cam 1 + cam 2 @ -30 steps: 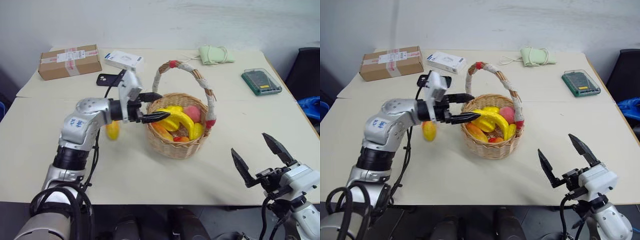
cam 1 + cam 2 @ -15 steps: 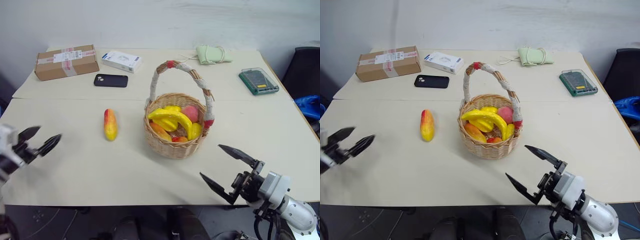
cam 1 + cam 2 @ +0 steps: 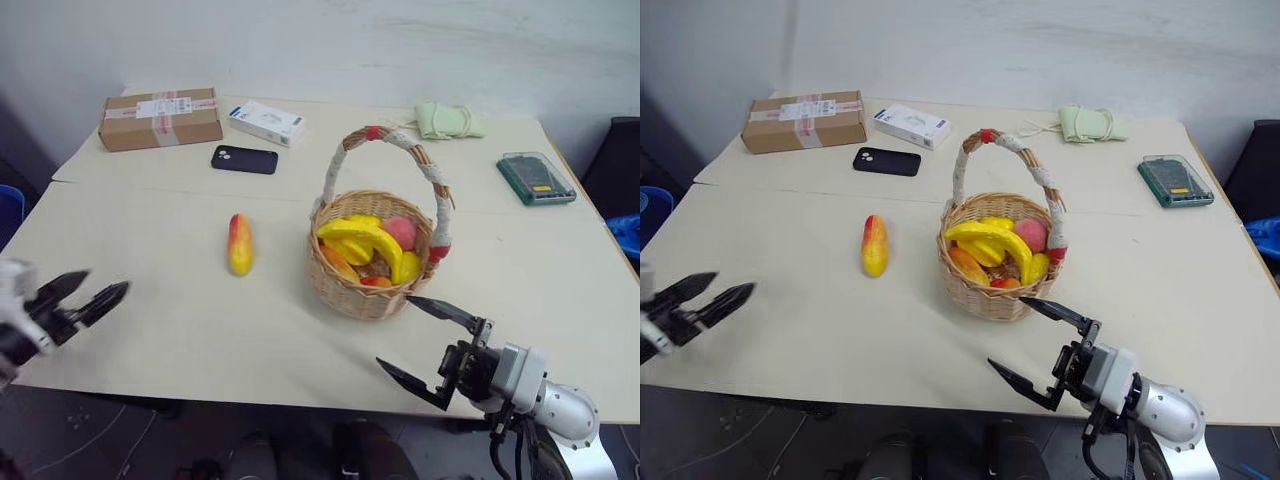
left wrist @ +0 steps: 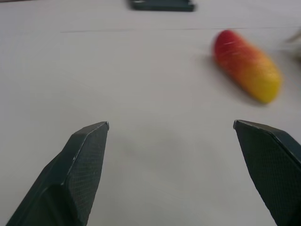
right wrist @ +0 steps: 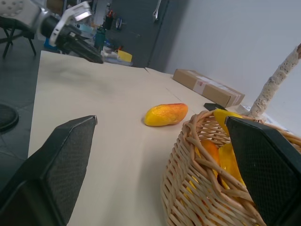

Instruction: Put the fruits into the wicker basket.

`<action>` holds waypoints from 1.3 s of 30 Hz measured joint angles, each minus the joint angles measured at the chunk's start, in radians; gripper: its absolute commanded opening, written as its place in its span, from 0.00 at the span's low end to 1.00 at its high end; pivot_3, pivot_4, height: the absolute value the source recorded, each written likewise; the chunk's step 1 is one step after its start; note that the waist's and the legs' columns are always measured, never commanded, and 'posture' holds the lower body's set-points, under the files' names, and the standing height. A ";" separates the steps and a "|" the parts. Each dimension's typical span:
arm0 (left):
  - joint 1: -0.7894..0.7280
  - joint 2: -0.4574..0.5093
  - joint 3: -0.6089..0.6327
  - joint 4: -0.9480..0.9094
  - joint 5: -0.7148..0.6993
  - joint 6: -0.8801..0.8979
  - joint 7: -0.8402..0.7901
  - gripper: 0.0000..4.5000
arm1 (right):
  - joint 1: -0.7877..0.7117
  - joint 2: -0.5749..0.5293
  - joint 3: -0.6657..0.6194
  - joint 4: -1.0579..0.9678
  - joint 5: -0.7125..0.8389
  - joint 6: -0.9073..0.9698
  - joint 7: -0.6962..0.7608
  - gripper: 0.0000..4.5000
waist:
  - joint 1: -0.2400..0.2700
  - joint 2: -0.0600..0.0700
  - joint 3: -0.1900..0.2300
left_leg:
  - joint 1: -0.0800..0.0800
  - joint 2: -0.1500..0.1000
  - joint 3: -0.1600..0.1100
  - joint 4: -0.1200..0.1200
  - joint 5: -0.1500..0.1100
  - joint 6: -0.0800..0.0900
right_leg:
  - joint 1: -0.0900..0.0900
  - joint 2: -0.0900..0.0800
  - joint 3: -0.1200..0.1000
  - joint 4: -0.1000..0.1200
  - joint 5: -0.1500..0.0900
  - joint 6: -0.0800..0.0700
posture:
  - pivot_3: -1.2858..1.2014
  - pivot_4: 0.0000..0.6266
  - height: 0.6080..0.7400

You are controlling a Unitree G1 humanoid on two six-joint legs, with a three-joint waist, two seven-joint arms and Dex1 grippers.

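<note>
— Where are the fruits lying now?

— The banana (image 3: 357, 235) is sitting in the basket (image 3: 372, 292). The mango (image 3: 240, 243) is lying on the table (image 3: 180, 330), at nine o'clock from the basket, apart from it.

— And the grippers?

— The left gripper (image 3: 88, 300) and the right gripper (image 3: 420, 337) are both standing wide, holding nothing.

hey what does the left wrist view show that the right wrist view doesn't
Left wrist alone: the left gripper's own open fingers. Right wrist alone: the wicker basket with the banana inside, the cardboard box, and the left gripper across the table. Shared: the mango-like fruit on the tabletop, and the black phone.
</note>
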State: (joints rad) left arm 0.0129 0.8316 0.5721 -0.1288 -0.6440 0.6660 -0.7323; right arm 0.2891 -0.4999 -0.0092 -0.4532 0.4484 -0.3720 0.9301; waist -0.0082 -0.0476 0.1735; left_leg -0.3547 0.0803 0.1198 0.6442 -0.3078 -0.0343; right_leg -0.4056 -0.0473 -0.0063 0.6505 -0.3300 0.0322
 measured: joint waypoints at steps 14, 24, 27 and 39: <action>-0.510 -0.234 -0.384 0.160 0.106 0.290 0.343 0.99 | 0.000 0.060 0.006 0.017 -0.097 -0.014 -0.125 1.00 | -0.023 0.005 0.003 | -0.001 0.001 0.001 0.002 0.006 -0.003 | -0.005 0.009 0.001 0.008 0.002 0.010 | 0.52 0.24 1.00; -0.534 -0.241 -0.472 0.276 0.244 0.159 0.303 0.60 | -0.011 0.069 0.007 -0.060 -0.116 0.056 -0.221 1.00 | -0.019 0.005 0.003 | 0.000 0.000 0.000 0.002 0.008 -0.002 | -0.004 0.007 0.001 0.010 0.003 0.011 | 0.52 0.24 1.00; -0.524 -0.243 -0.466 0.290 0.254 0.114 0.281 0.42 | -0.026 0.096 0.007 -0.075 -0.103 0.096 -0.265 1.00 | -0.019 0.005 0.003 | 0.000 0.000 0.000 0.002 0.008 -0.002 | -0.004 0.007 0.001 0.010 0.003 0.011 | 0.52 0.24 1.00; -0.608 -0.051 -0.359 0.096 -0.018 -0.033 -0.338 0.42 | -0.005 0.102 -0.063 -0.139 -0.066 0.160 -0.335 1.00 | -0.012 0.006 0.005 | -0.002 -0.001 -0.002 0.002 0.008 -0.002 | -0.004 0.007 -0.002 0.007 0.002 0.010 | 0.52 0.24 1.00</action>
State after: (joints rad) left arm -0.5947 0.7806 0.2134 -0.0329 -0.6618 0.6329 -1.0699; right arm 0.2843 -0.3977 -0.0721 -0.5922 0.3828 -0.2120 0.5947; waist -0.0204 -0.0413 0.1784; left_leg -0.3570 0.0792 0.1182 0.6459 -0.2994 -0.0359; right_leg -0.4095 -0.0404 -0.0080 0.6580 -0.3277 0.0424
